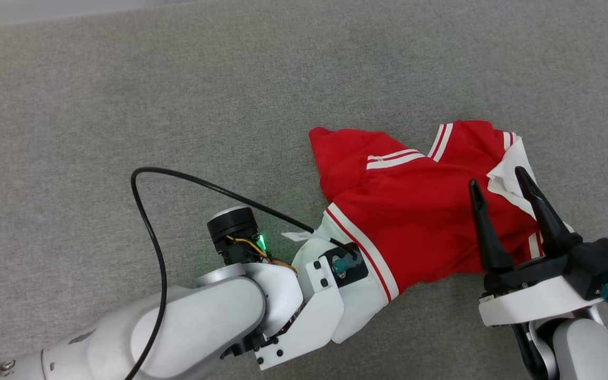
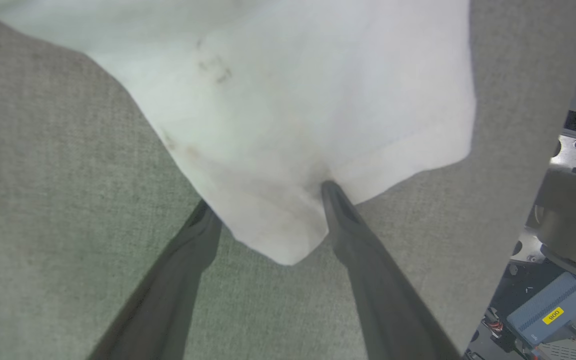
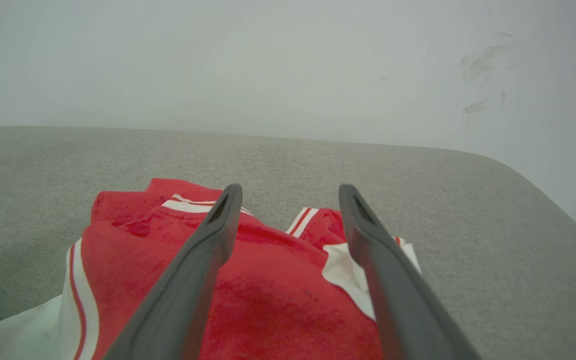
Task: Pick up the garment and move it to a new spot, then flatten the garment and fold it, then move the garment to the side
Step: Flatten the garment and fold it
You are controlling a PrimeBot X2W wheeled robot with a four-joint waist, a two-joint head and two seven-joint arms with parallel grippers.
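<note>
The garment (image 1: 415, 211) lies crumpled on the worktop (image 1: 177, 105), so the left pincer (image 2: 268, 200), open astride its white sleeve (image 2: 293, 125) corner, should bite deep into the cloth while the right pincer (image 1: 497, 178), open above the red body, grips the other sleeve before both lift.

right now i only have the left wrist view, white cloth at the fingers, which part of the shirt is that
Observer: A white sleeve at the near-left corner of the garment; the red body lies beyond it, to the right.
Operator: is the shirt flat
Observer: No, the red body lies crumpled and bunched.
Operator: where's the right arm
Observer: The right gripper is open over the garment's right side, with a second white patch between its fingers.
</note>
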